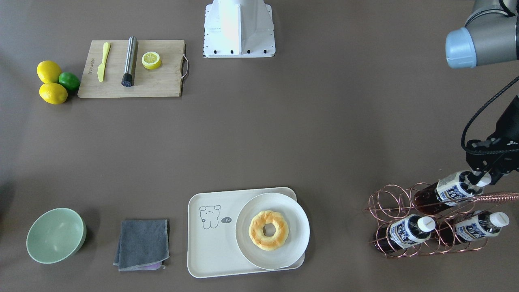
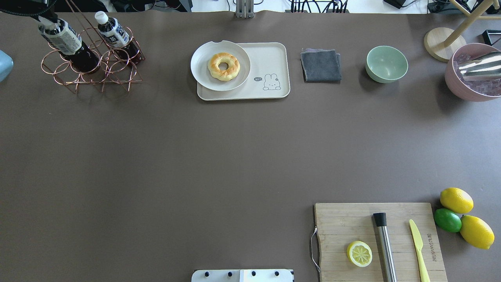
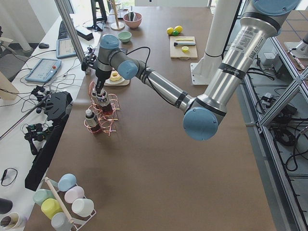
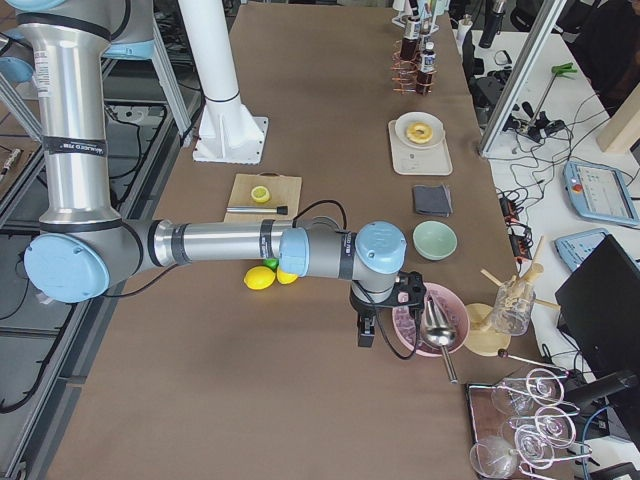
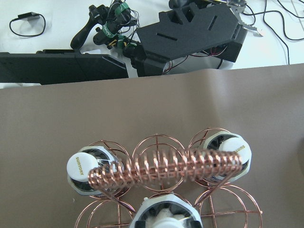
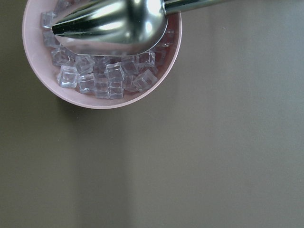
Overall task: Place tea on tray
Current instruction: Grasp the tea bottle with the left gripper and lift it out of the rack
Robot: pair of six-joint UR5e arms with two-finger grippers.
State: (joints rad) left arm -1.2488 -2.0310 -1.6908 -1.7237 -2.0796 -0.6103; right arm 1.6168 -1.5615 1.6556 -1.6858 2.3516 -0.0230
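Near base: wooden board point(image 2: 352, 223) with lemon half, steel muddler, yellow knife. Right end effector point(image 4: 365, 328) hanging over counter point(image 2: 195, 156) just beside pink ice bowl point(image 2: 458, 88); cannot tell whether fingers apart or together. Far edge, middle: tray point(image 2: 274, 58) carrying plate point(image 2: 203, 72) with doughnut. Far left corner: copper rack point(image 1: 498, 197) with three bottles. Left end effector point(image 1: 482, 178) clamped on white cap of top tea point(image 1: 450, 190), bottle tilted, base in upper ring.
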